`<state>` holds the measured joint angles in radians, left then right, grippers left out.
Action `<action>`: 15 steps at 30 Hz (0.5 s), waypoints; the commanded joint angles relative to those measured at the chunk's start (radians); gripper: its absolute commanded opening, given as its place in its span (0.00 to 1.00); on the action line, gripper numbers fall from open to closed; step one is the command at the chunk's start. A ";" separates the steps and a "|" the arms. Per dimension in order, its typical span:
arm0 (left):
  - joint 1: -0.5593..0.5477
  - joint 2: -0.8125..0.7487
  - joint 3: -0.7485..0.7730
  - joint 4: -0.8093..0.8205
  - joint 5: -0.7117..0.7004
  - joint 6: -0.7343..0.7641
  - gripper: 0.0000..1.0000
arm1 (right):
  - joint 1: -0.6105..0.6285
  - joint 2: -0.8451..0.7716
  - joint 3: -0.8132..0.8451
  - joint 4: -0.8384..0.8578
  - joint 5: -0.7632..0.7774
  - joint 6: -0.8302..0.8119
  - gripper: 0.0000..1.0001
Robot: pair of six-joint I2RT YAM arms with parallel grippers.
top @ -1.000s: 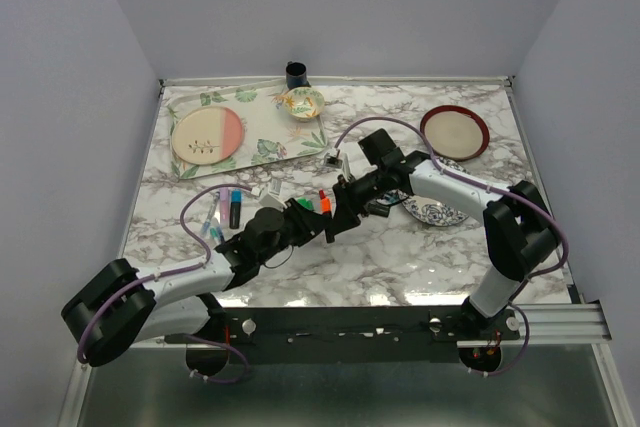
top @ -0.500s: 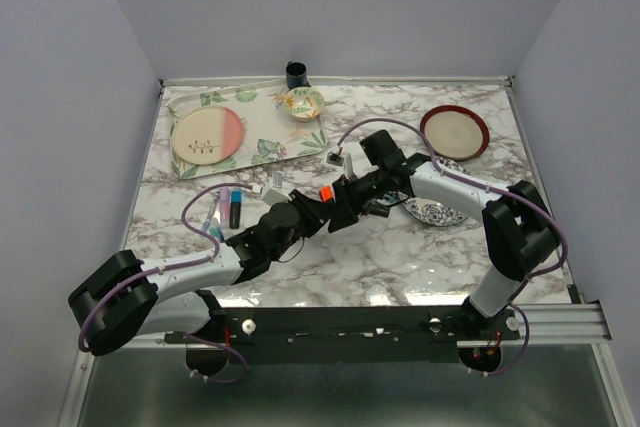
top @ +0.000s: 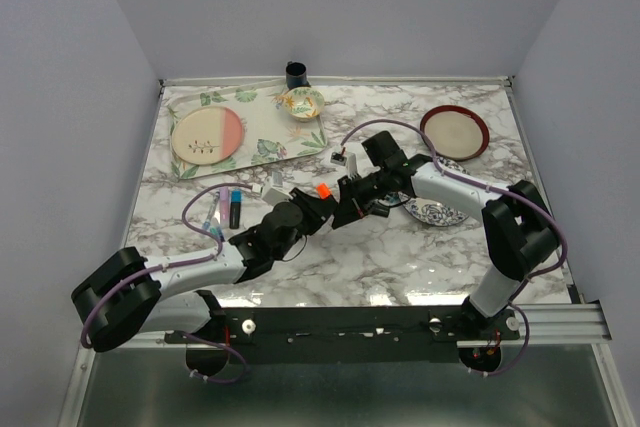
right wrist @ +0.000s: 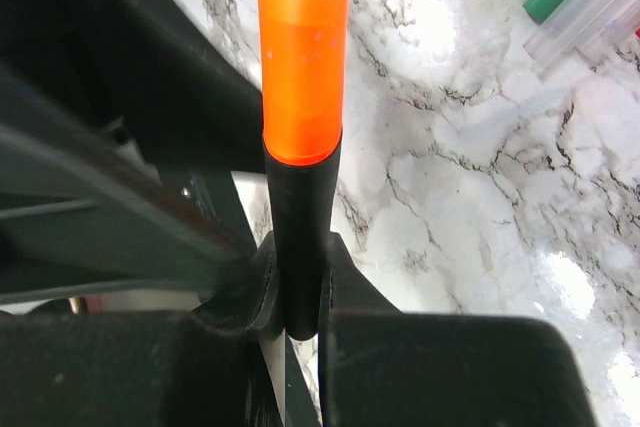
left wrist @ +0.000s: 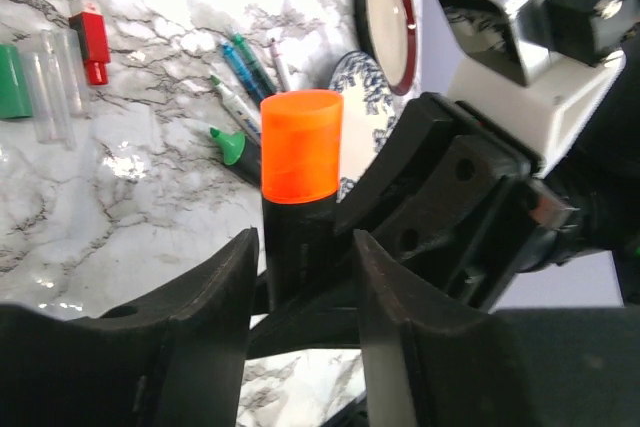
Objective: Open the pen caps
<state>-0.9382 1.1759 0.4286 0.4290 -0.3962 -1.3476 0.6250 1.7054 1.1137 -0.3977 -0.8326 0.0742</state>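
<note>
Cap (right wrist: 303, 57): orange, translucent, flat-topped, on black pen (right wrist: 300, 237)
Your right gripper (right wrist: 298, 295): clamped on pen
Your left gripper (left wrist: 305, 259): released, straddling pen

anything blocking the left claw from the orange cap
Nothing visible does. The orange cap stands bare above the left claw, whose fingers flank the black highlighter body just below it. The right claw clamps that body too, clear of the cap.

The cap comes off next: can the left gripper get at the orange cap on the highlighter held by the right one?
Probably yes. The orange cap stands bare above where the right gripper clamps the black body; the left gripper flanks that body just below the cap.
</note>
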 commanded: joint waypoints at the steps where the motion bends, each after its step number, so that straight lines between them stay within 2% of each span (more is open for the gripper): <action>1: 0.005 -0.125 -0.025 -0.033 -0.032 0.033 0.63 | 0.010 0.016 0.047 -0.030 -0.049 -0.118 0.01; 3: 0.022 -0.185 -0.047 -0.067 -0.047 0.044 0.70 | 0.010 0.023 0.057 -0.055 -0.075 -0.135 0.01; 7: 0.062 -0.245 -0.062 -0.117 -0.043 0.061 0.72 | 0.010 0.031 0.064 -0.075 -0.114 -0.166 0.01; 15: 0.075 -0.179 -0.010 -0.167 -0.003 0.073 0.72 | 0.012 0.028 0.067 -0.087 -0.114 -0.188 0.00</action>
<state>-0.8677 0.9447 0.3809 0.3233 -0.4042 -1.3052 0.6292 1.7187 1.1553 -0.4587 -0.9123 -0.0772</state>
